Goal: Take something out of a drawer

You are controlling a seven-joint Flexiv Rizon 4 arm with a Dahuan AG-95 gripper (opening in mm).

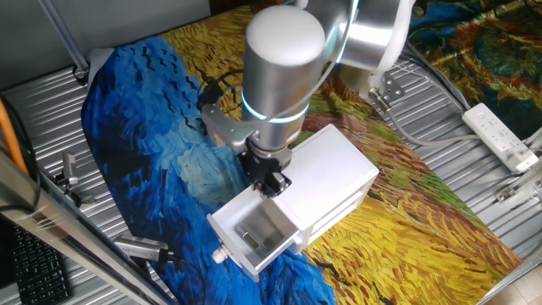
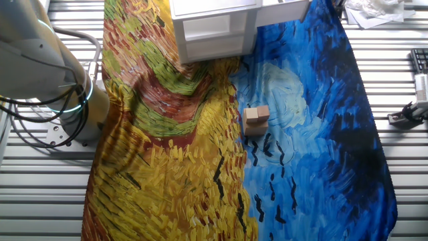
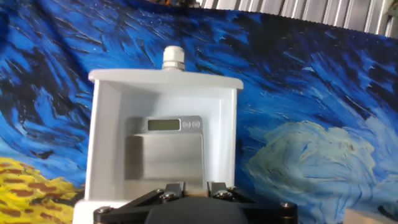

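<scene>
The white drawer stands pulled out of the small white cabinet, its round knob facing away from the hand. A flat silver digital scale lies on the drawer floor. My gripper hangs over the rear of the open drawer, next to the cabinet front. In the hand view its fingers stand close together with a small tan piece filling the narrow gap between them. The cabinet also shows in the other fixed view, where the gripper is out of view.
A painted blue and yellow cloth covers the table. A small wooden block lies on it beside the cabinet. A white power strip lies on the metal slats at the right. The robot base stands at the table's side.
</scene>
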